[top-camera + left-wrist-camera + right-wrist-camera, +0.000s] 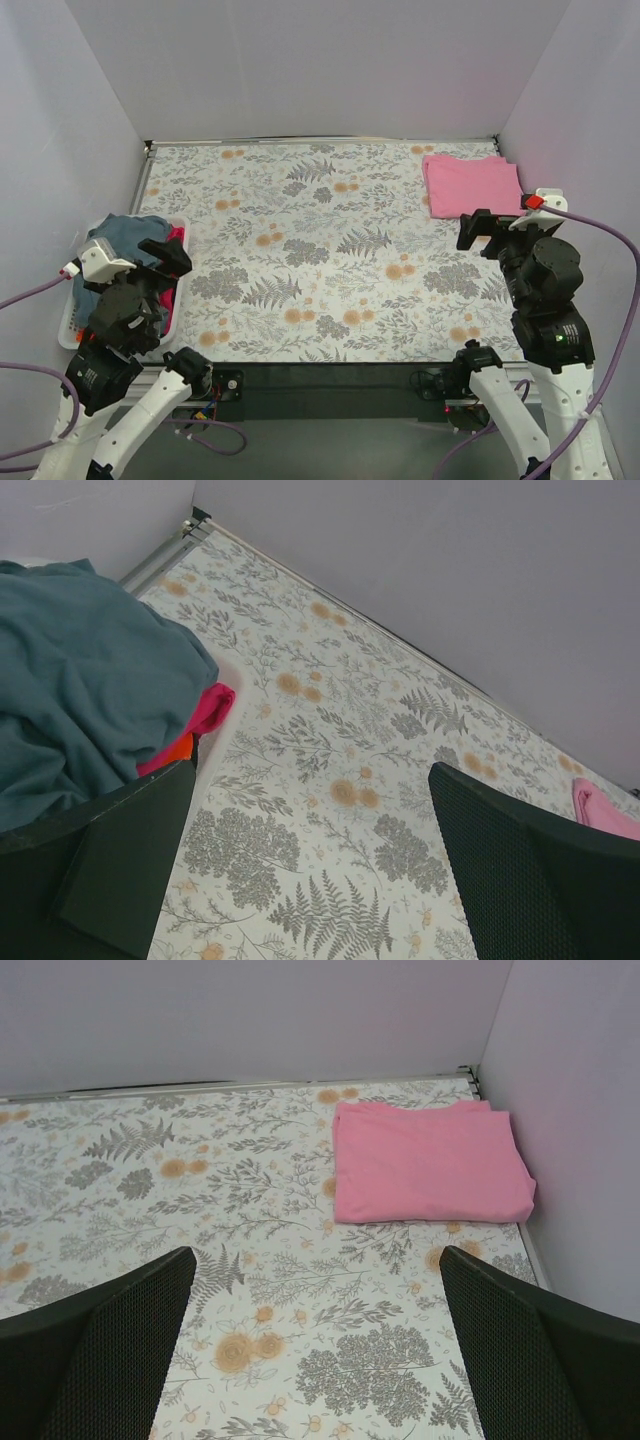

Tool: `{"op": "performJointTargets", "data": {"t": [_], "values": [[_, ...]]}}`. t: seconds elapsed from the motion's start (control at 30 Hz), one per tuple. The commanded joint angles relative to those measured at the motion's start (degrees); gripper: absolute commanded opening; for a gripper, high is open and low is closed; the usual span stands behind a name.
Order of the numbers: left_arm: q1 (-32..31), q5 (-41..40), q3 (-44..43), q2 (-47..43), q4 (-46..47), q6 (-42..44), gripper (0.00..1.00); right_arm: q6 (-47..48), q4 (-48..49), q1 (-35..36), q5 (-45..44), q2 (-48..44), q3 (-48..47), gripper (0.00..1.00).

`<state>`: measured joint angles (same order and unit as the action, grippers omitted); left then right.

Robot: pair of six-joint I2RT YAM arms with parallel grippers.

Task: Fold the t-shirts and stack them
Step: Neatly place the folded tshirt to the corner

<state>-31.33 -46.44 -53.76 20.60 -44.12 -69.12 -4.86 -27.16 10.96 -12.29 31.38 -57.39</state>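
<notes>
On the table (320, 260), far right corner: folded pink t-shirt (470, 185). In the white basket (66, 330) at left: blue-grey t-shirt (125, 235) heaped over a red t-shirt (205, 710). Left pincer (312, 780) and right pincer (318, 1260) spread wide, empty. Looks soft, light, limp; likely best pinched at a raised fold.

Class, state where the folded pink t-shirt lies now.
In the top view, the folded pink t-shirt lies on the table at its far right corner, beside the right wall.

I count one folded pink t-shirt (470, 185) at one o'clock. At nine o'clock, one basket (66, 330) holds one blue-grey shirt (125, 235) and one red shirt (177, 238).
</notes>
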Motion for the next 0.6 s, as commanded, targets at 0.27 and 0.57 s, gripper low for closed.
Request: {"op": "performJointTargets", "data": {"t": [0.27,0.57], "values": [[0.1,-2.3,4.5,-4.2,4.6,1.8,0.98,1.2,3.7,0.6,-1.2,-3.6,5.2,0.98],[0.1,-2.6,5.5,-1.4,3.9,0.0,0.98,1.1,5.5,0.6,0.1,-4.7,6.8,0.98]]}}
